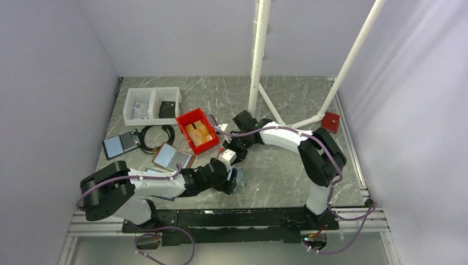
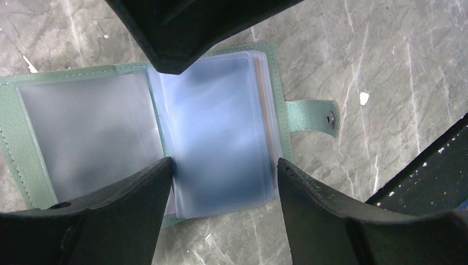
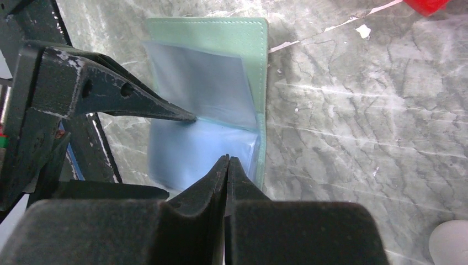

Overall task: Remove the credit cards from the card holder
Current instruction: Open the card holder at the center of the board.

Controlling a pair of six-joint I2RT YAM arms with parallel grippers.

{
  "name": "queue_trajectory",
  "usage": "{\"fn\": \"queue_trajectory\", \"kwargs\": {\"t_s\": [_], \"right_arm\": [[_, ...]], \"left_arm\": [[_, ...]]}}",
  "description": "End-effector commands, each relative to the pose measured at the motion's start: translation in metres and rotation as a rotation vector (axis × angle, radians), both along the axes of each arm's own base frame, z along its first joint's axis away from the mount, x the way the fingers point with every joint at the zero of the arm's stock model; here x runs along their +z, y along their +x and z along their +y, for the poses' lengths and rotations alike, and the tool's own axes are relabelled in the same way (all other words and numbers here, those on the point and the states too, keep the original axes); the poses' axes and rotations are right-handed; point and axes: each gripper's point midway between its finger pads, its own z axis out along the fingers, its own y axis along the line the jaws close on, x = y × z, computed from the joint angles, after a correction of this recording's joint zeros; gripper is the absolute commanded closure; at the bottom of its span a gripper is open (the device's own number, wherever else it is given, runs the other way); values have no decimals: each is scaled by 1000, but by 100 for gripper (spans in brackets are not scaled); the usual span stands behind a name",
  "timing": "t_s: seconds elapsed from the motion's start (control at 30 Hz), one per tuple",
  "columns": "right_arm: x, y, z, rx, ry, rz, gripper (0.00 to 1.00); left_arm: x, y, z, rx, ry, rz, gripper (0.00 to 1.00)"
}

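The card holder lies open on the table, with a teal-green edge, pale blue clear pockets and a snap tab on its right. It also shows in the right wrist view and, small, in the top view. A thin orange edge of a credit card shows in the right-hand pocket stack; other cards are hidden. My left gripper is open, its fingers straddling the right panel. My right gripper is shut, with nothing visible between its tips, which rest on the pockets near the fold.
A red bin, a white two-compartment tray, a brown-edged folder, a dark navy-edged folder and a black cable ring lie to the back left. White poles stand behind, and a flat red card holder lies at the back right.
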Motion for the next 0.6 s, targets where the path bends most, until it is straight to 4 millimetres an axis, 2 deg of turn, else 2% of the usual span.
{"fn": "queue_trajectory", "kwargs": {"t_s": [0.0, 0.1, 0.3, 0.5, 0.57], "right_arm": [[30, 10, 7, 14, 82, -44, 98], [33, 8, 6, 20, 91, -42, 98], [38, 6, 5, 32, 102, -49, 98], [45, 6, 3, 37, 121, -57, 98], [47, 6, 2, 36, 127, -58, 98]], "left_arm": [[-10, 1, -1, 11, 41, 20, 24], [-16, 3, 4, 38, 81, 34, 24], [-16, -1, 11, 57, 68, 42, 41], [-14, -7, 16, 59, 42, 59, 67], [-12, -10, 14, 54, 16, 72, 69]]}}
